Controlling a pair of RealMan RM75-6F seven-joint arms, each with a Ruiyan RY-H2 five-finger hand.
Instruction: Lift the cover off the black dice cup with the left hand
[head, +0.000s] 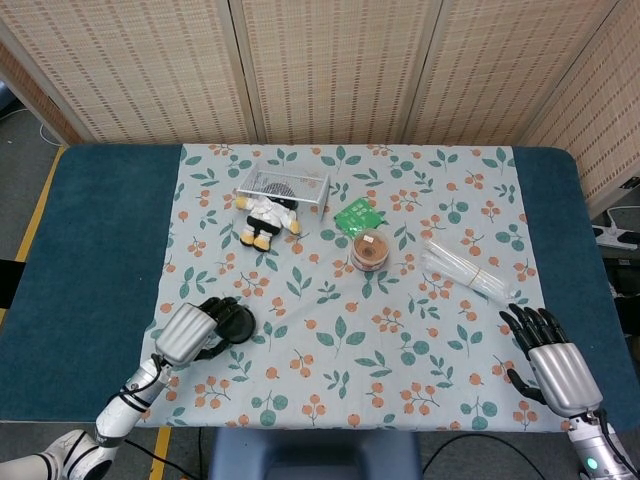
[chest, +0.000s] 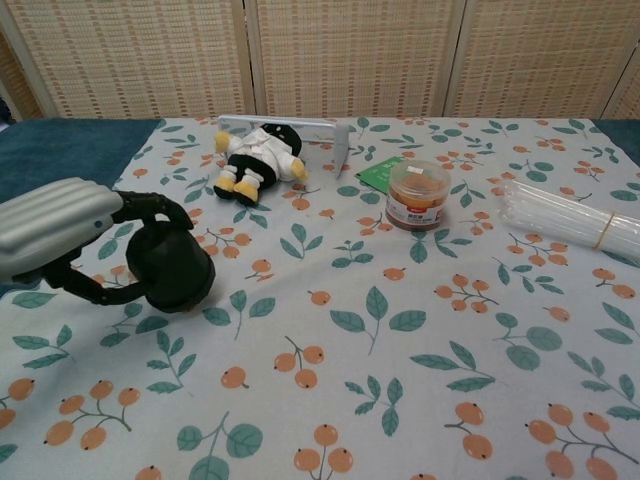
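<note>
The black dice cup cover (chest: 172, 266) is in my left hand (chest: 55, 235), whose fingers curl around its sides. It is tilted, with its rim off the floral cloth (chest: 360, 380) on the side nearer the camera. In the head view the cover (head: 237, 323) shows as a dark round shape beyond my left hand (head: 188, 335) at the cloth's near left. I cannot see any base or dice under it. My right hand (head: 553, 358) is held above the near right edge of the table, fingers spread and holding nothing; the chest view does not show it.
A plush doll (head: 266, 216) lies against a metal mesh tray (head: 282, 187) at the back. A green packet (head: 357, 215) and a small lidded jar (head: 370, 250) sit mid-table. A bundle of clear plastic (head: 467, 270) lies to the right.
</note>
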